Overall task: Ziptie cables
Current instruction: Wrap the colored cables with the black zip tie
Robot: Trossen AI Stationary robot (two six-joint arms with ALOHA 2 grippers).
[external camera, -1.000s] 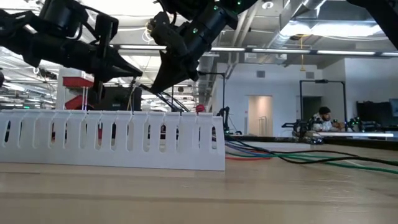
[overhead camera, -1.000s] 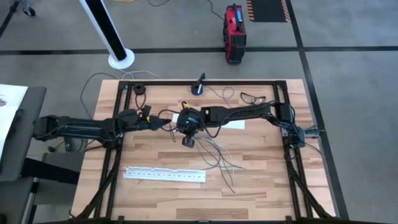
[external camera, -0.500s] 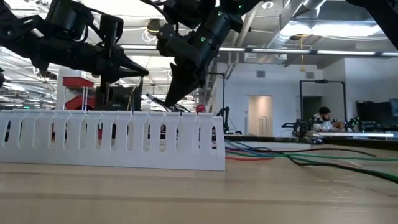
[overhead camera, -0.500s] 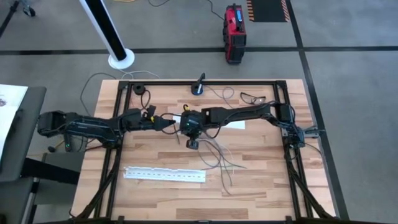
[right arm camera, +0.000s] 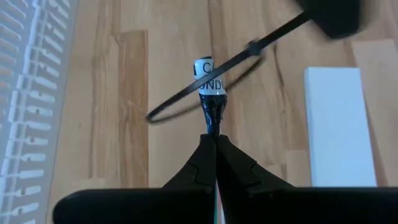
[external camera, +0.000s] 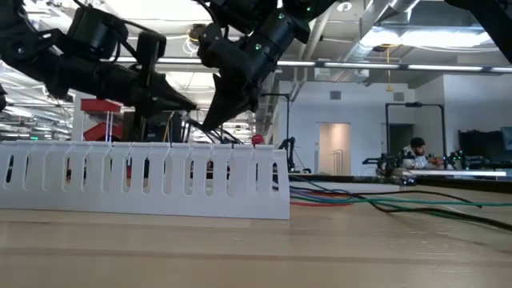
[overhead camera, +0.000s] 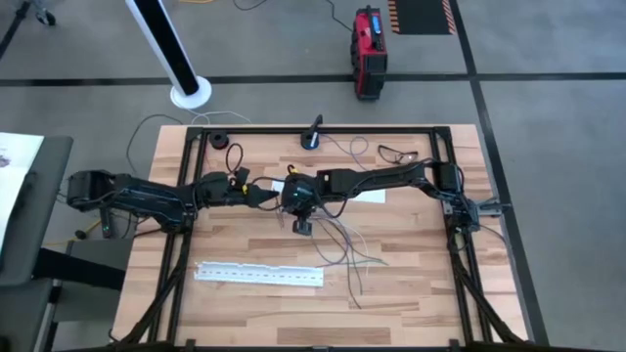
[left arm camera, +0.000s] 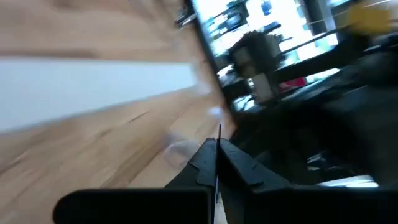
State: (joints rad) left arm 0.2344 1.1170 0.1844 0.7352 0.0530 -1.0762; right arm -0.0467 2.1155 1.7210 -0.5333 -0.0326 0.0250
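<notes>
Right tool [right arm camera: 216, 140]: pinched shut on the labelled end of the cables [overhead camera: 342, 249], held above the counter [overhead camera: 411, 293] near its middle.
Cables: bundle tip in the right tool; loose lengths trail across the wood toward the front.
Zip tie [right arm camera: 205, 93]: a dark open loop ringing the bundle tip, its tail running off to the other arm.
Left tool [left arm camera: 217, 152]: closed narrow on a thin dark strip, likely that tail.
Key relation: the two tools face tip to tip, just beside each other; tightening looks like pulling the tail away across the bundle's long axis.
</notes>
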